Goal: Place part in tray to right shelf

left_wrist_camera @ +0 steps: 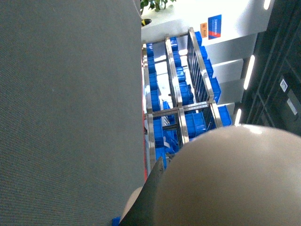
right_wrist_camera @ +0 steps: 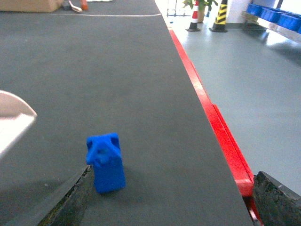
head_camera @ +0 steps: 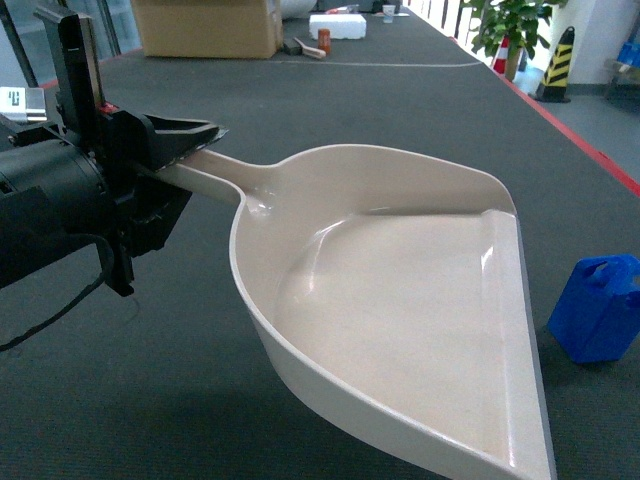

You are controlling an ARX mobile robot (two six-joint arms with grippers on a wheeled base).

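So far we hold the cream-beige glossy plastic dustpan-shaped tray (head_camera: 400, 300) by its long straight handle, our left gripper (head_camera: 185, 150) pinched shut around that handle just behind the scoop. The tray's pan is bare. The small bright-blue boxy plastic part (head_camera: 600, 308) stands upright on the dark grey carpet-like surface (head_camera: 350, 100), just beside the tray's flat wide lip and outside it. Our right gripper (right_wrist_camera: 164, 197) is moving in toward the part with its dark fingers (right_wrist_camera: 70, 202) spread wide, not yet around it, touching nothing.

We judge the task barely begun: the part must be grasped and set in the tray, and the tray carried to the right shelf. A silver steel rack (left_wrist_camera: 181, 110) stacked with blue crates (left_wrist_camera: 155, 99) shows beyond the tray's underside in the left wrist view. A blue sign (left_wrist_camera: 215, 26) with an orange patch hangs above that rack; its writing is too small to read.
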